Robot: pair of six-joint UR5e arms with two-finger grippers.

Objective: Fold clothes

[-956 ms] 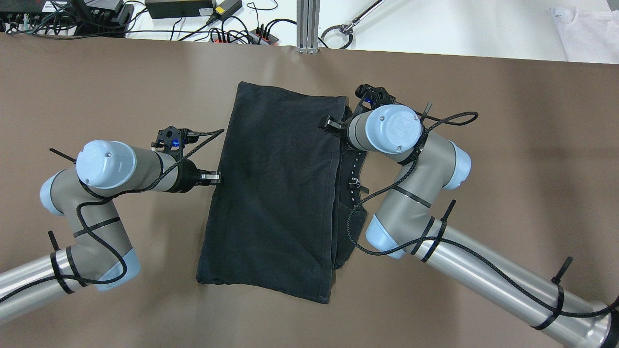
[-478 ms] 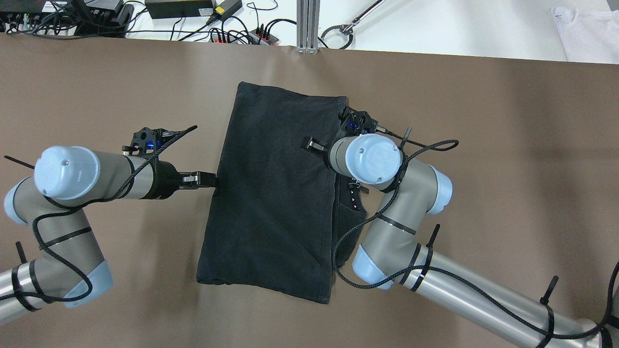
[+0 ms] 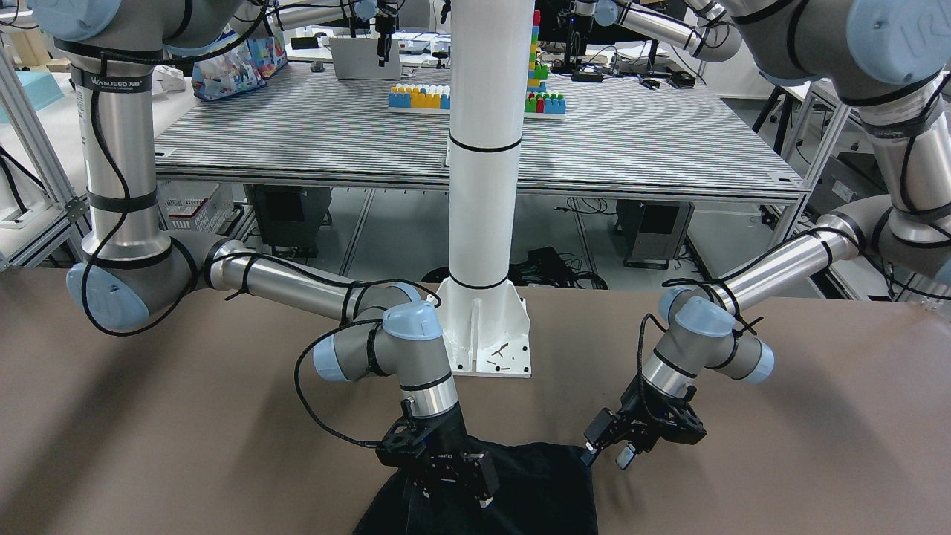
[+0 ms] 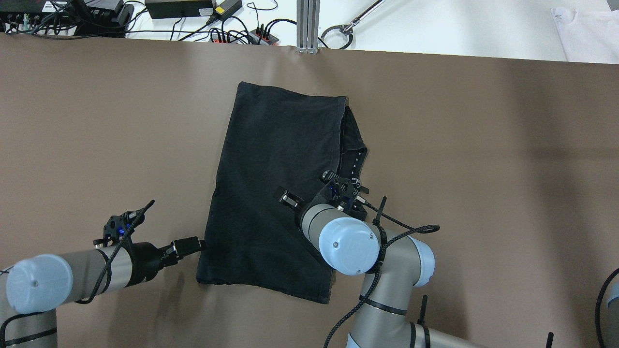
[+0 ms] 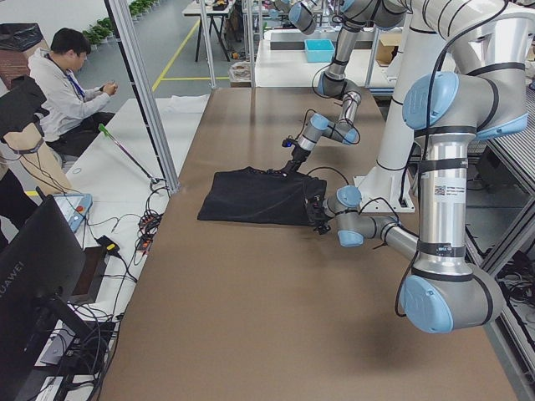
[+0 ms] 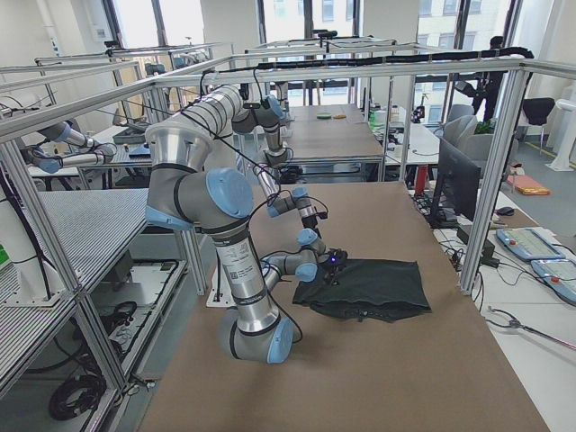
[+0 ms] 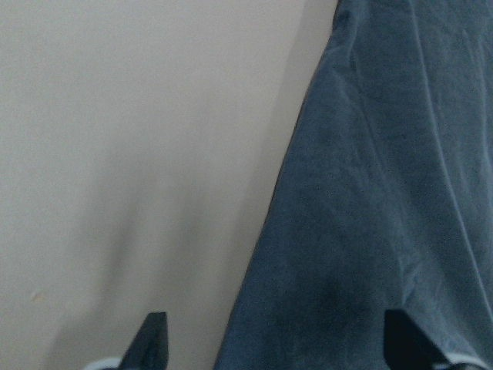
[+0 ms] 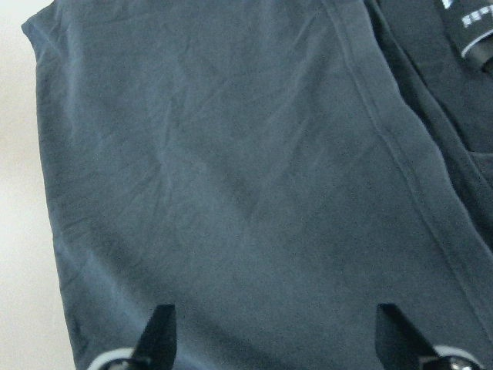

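the front-facing view's bottom edge cuts off the clothes [image 3: 536,490]; overhead, the right arm [image 4: 348,244] hides part of them.

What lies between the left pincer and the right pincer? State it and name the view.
Only the black clothes lie between the left pincer and the right pincer, as seen in the overhead exterior view.

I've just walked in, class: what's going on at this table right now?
A folding job is under way. The clothes lie on the brown table with one side folded over. The left gripper is open at the cloth's left edge, near the robot-side corner. The right gripper hovers open over the cloth's near right part. Neither holds it.
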